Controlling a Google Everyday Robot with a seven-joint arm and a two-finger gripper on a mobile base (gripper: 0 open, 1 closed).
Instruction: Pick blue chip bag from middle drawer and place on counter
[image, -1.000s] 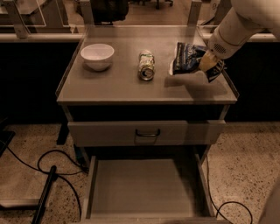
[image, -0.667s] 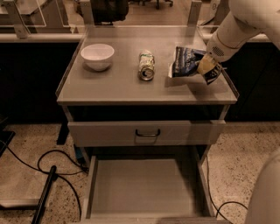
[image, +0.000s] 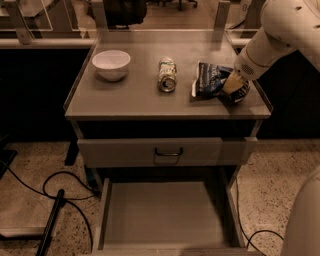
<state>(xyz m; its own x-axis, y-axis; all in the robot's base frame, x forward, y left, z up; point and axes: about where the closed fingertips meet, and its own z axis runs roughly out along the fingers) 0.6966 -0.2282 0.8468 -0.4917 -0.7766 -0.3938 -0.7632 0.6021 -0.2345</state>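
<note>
The blue chip bag (image: 209, 80) rests on the right side of the grey counter (image: 130, 100), tilted a little. My gripper (image: 233, 88) is at the bag's right end, low over the counter, and is shut on that end. The white arm comes in from the upper right. The middle drawer (image: 165, 215) stands pulled open below, and its flat grey floor is bare.
A white bowl (image: 111, 64) stands at the counter's back left. A green-and-white drink can (image: 167, 75) lies on its side just left of the bag. A shut drawer front with a dark handle (image: 168, 151) is under the counter. Black cables (image: 55, 200) lie on the floor at left.
My gripper has come down and slightly forward with the bag. The bag has gone from held up above the counter to resting on it.
</note>
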